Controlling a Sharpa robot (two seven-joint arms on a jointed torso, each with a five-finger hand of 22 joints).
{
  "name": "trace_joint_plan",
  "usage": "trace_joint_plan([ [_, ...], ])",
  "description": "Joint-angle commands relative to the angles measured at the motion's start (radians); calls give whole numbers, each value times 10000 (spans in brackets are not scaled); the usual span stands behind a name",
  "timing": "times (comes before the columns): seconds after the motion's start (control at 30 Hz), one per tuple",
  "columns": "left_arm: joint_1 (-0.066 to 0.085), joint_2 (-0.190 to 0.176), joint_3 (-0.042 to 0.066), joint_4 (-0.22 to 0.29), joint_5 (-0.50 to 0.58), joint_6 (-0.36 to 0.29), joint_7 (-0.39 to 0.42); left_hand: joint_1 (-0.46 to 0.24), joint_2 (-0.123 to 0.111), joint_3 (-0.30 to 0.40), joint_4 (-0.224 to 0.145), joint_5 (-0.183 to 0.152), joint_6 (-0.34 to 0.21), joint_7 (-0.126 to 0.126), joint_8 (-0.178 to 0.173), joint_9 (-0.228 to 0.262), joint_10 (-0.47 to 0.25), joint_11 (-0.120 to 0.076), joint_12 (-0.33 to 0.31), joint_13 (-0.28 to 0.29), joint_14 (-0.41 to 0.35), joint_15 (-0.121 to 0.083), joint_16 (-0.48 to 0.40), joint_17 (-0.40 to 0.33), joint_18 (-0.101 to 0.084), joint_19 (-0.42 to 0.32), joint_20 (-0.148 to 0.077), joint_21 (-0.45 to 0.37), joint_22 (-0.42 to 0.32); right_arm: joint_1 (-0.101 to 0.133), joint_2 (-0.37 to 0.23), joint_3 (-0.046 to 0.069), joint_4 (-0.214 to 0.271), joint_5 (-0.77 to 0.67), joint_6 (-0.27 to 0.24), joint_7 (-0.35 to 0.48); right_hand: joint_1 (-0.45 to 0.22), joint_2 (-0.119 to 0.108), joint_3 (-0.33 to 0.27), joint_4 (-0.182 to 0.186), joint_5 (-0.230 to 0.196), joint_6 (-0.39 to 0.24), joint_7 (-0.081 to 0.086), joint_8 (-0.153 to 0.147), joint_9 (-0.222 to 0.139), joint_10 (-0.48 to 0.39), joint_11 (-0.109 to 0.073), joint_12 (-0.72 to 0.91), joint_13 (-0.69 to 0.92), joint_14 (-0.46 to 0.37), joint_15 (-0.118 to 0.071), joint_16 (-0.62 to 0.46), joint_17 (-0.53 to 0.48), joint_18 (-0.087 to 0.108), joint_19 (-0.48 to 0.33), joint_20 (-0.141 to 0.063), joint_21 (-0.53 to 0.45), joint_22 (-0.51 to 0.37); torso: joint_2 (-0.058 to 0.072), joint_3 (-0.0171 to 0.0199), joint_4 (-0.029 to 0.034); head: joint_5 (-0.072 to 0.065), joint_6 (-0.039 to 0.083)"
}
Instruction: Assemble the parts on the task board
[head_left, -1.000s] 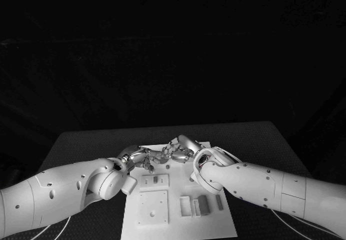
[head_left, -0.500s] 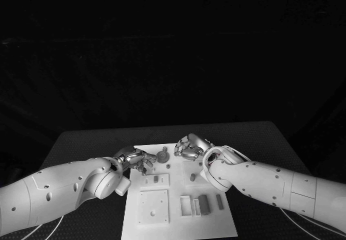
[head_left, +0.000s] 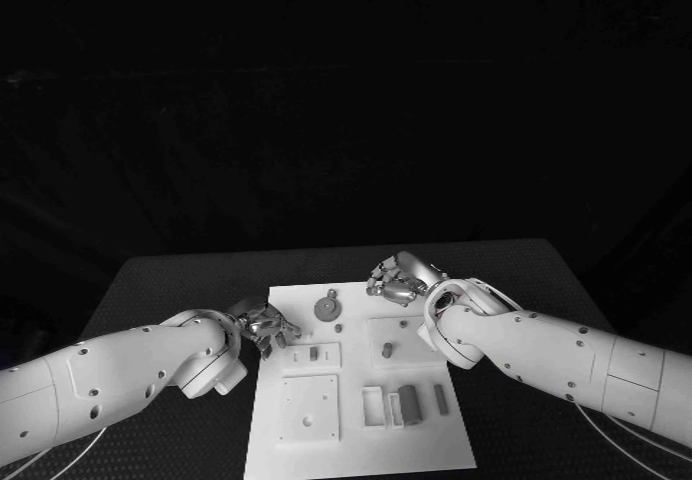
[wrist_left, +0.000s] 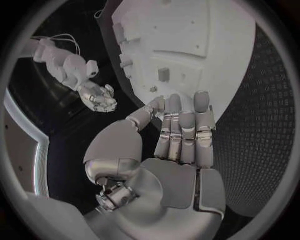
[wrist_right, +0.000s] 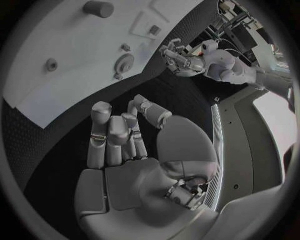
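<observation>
**Both robot hands empty, parts loose on board**

We judge the risk is a sideways nudge: left robot hand (head_left: 264, 325) and right robot hand (head_left: 401, 276) hover released at the task board (head_left: 361, 440) edges. White board sits mid-desk (head_left: 188, 275); round part (head_left: 329, 309) far, small peg (head_left: 387, 350) central, slim bars (head_left: 408, 405) near.

My left hand (wrist_left: 169, 165): brushed silver metal with a soft sheen, dark seams between segments. My right hand (wrist_right: 134, 165): the same satin metal. Arm shells (head_left: 548, 350): smooth white plastic, slightly glossy. White rectangular task board (head_left: 335, 445) between them: matt, smooth plastic look. Grey round part (head_left: 327, 309) on the board: dull finish. Black table (head_left: 173, 280) around the board: finely textured, dotted weave, matt.
</observation>
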Motion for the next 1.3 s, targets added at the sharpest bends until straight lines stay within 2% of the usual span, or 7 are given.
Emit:
trace_joint_plan([
  [0.03, 0, -4, -7, 157, -2332, 6, -1196, -14, -116, 25, 128, -5, 130, -46, 421, 262, 177, -203, 140, 47, 465, -344, 78, 8, 276, 392, -301, 76, 230, 9, -64, 85, 40, -72, 19, 111, -12, -92, 73, 3, 42, 56, 29, -37, 14, 72, 19, -59, -15, 32, -12, -54, 4, 298, 88, -1, 4, 191, -1, -2, 6, 11, -68],
  [0.1, 0, -1, -32, 223, -2707, -26, -1437, -17, -155, 36, 161, -5, 182, -80, 485, 299, 208, -243, 242, 79, 543, -384, 111, 7, 279, 466, -337, 129, 230, 11, -97, 127, 53, -66, 31, 117, -10, -99, 74, 2, 42, 58, 28, -36, 19, 72, 19, -60, -16, 33, -12, -55, 4, 298, 88, -1, 4, 190, 0, -3, 6, 16, -97],
  [0.2, 0, -26, -149, 412, -3090, -321, -1747, -21, -230, 56, 228, -5, 247, -130, 598, 363, 295, -325, 442, 140, 710, -465, 185, 13, 287, 620, -408, 232, 227, 14, -127, 174, 57, -66, 65, 119, -8, -107, 76, 2, 42, 59, 28, -35, 24, 73, 18, -61, -16, 33, -13, -56, 4, 298, 89, -2, 4, 190, 0, 1, -2, 13, -165],
  [0.27, -1, -19, -158, 489, -3323, -379, -1903, 6, -274, 98, 277, -6, 249, -154, 677, 406, 375, -392, 605, 189, 836, -533, 250, 29, 295, 744, -461, 309, 226, 14, -141, 200, 58, -64, 70, 124, -6, -116, 77, 0, 42, 59, 27, -34, 29, 73, 18, -62, -17, 34, -13, -57, 3, 298, 89, -2, 4, 189, -1, 4, -1, 15, -219],
  [0.4, -1, -18, -181, 605, -3591, -424, -2171, 17, -311, 121, 315, -6, 232, -175, 740, 438, 466, -459, 779, 236, 969, -600, 325, 55, 301, 873, -518, 395, 228, 14, -150, 214, 48, -52, 95, 129, -2, -126, 78, -1, 41, 61, 26, -32, 37, 74, 17, -64, -18, 35, -14, -59, 3, 298, 90, -3, 4, 189, 2, -2, 11, 16, -250],
  [0.53, -4, -14, -194, 674, -3611, -403, -2246, -6, -388, 102, 372, -6, 324, -255, 864, 490, 661, -572, 1028, 309, 1187, -713, 481, 143, 324, 1111, -605, 540, 229, 14, -166, 219, 46, -45, 102, 132, 2, -134, 80, -2, 42, 62, 25, -30, 44, 75, 16, -65, -18, 35, -15, -60, 2, 298, 91, -4, 3, 188, 5, 4, -5, 43, -275],
  [1.3, -50, 216, -276, 760, -4170, -225, -2673, -153, -402, 54, 453, -2, 562, -429, 1193, 601, 863, -750, 1404, 342, 1479, -890, 628, 304, 312, 1388, -755, 787, 230, 15, -180, 223, 30, -8, 178, 138, 16, -163, 81, -1, 41, 64, 23, -24, 77, 79, 13, -70, -22, 37, -18, -68, 0, 298, 93, -6, -1, 185, 1, 6, -4, 32, -450],
])
